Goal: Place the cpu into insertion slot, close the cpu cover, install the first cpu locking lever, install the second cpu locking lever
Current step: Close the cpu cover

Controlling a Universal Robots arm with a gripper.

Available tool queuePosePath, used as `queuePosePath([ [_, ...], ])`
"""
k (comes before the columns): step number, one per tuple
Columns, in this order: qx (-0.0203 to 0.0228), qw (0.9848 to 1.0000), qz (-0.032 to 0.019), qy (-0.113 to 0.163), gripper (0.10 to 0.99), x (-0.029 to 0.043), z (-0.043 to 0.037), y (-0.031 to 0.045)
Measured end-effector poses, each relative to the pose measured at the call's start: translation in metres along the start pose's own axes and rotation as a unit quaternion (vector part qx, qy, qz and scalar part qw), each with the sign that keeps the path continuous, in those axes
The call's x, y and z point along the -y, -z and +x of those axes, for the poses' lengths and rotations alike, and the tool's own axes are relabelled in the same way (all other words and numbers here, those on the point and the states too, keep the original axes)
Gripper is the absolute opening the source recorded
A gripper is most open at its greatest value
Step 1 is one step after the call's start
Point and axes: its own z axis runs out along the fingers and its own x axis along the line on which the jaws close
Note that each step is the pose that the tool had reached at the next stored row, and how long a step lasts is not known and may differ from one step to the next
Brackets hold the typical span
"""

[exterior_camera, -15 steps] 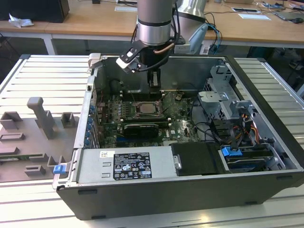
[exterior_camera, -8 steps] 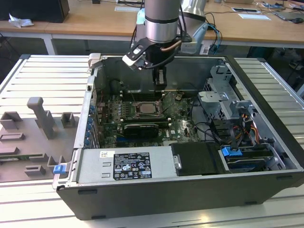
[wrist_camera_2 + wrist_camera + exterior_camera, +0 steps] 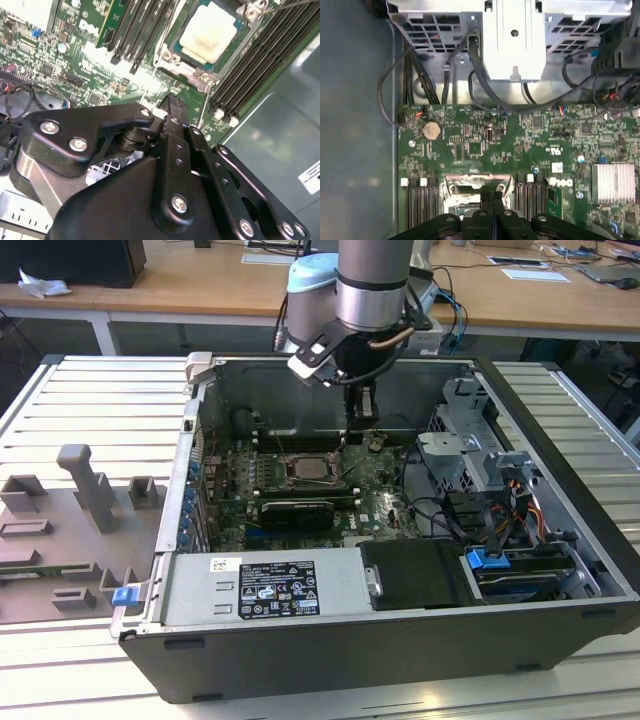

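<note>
The two slim black metal fingers of the bolted, dark-anodised gripper (image 3: 170,103) are seen pressed together along one thin seam, with nothing caught between them. Closed like this, they form a single narrow tip, which is judged better suited to pushing or hooking than to grasping. In both wrist views the tip is held low over the board, just beside the socket's edge and apart from the chip.

The cpu (image 3: 207,32), a thin square chip with a pale, matt, silvery-grey metal face, is found lying flat in the insertion slot (image 3: 179,52), a small dark square socket. The first placing is therefore judged done. Around the chip, the cpu cover (image 3: 192,73) is seen as a bright, stamped metal frame with screw heads at its corners. The chip's face shows through its square cut-out, so the cover appears to be lowered. Whether the thin wire locking levers are latched cannot be told.

Long, narrow, ribbed black memory slots (image 3: 142,27) run on both sides of the socket. All of this is carried by the glossy green circuit board (image 3: 470,127), which is densely set with small components. A round, silvery coin cell (image 3: 432,130) and a finned, pale aluminium heat sink (image 3: 614,182) are also mounted on it.

Loose black cables (image 3: 395,87) are looped at the board's edge below a perforated grey steel drive cage (image 3: 512,40). In the exterior view the whole is enclosed by the open dark grey sheet-metal computer case (image 3: 330,665), laid on its side so that it can be reached from above.
</note>
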Motion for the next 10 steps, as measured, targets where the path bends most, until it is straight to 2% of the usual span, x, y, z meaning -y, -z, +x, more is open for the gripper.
queuePosePath([
  [4, 0.0001, 1.0, 0.0021, 0.0, 0.106, -0.0109, 0.0002, -0.0004],
  [7, 0.0, 1.0, 0.0036, 0.002, 0.106, -0.0165, 0.0005, -0.0006],
  [10, -0.0031, 1.0, 0.0058, 0.004, 0.106, -0.0215, 0.0007, -0.001],
])
